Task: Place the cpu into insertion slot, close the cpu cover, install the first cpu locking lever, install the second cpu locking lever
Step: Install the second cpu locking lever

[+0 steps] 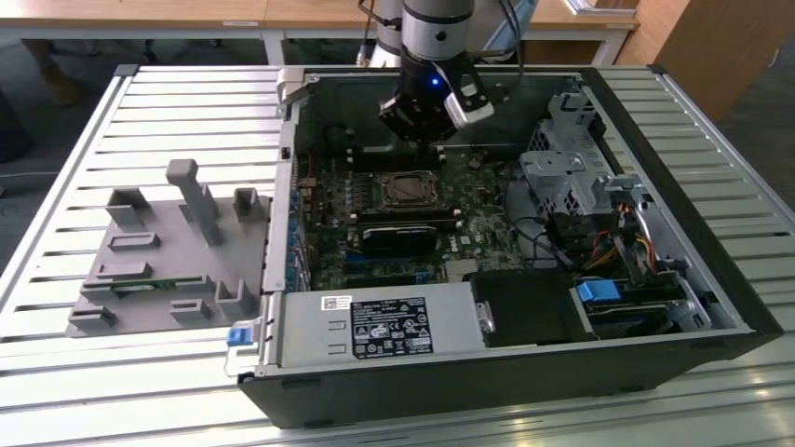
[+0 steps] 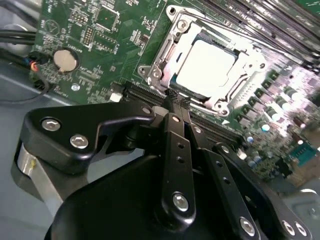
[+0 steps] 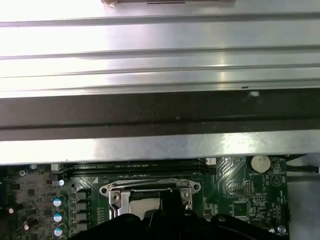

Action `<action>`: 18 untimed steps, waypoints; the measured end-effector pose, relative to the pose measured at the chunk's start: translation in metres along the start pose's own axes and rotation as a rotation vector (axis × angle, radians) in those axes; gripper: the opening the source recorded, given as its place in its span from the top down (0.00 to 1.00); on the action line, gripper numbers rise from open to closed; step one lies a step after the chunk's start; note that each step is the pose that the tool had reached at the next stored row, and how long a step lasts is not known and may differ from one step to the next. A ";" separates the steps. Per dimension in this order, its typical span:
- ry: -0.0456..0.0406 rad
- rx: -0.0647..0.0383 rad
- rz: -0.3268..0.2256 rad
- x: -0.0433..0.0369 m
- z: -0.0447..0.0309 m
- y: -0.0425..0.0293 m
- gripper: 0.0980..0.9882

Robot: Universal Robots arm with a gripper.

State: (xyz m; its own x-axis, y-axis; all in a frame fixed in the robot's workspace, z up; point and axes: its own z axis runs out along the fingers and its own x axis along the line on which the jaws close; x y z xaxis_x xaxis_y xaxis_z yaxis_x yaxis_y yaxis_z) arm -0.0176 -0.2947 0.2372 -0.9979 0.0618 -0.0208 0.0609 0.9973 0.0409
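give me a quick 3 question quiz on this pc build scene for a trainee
1. True or false: the chip already lies in the socket with the metal frame down around it.
2. In the second wrist view, the gripper has its fingertips: A) together, near the socket's edge; B) spread wide over the coin battery; C) clamped on a cable.
3. In the exterior view, on which side of the computer case does the grey parts holder sit?

Key
1. True: the silvery chip shows through the frame's window.
2. A.
3. On the exterior view's left, on the slatted table.
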 end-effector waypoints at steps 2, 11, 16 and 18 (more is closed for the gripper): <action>0.0000 0.000 0.000 -0.0001 -0.0007 -0.0005 0.99; 0.0004 0.000 0.000 -0.0009 -0.0013 -0.0135 0.99; 0.0064 0.000 0.000 -0.0015 -0.0015 -0.0213 0.99; 0.0153 -0.006 0.001 -0.0021 -0.0017 -0.0241 0.99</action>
State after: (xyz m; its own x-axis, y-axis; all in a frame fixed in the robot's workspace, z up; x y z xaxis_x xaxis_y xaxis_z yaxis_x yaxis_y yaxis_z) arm -0.0171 -0.3189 0.2379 -0.9981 0.0619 -0.0055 0.0616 0.9970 0.0468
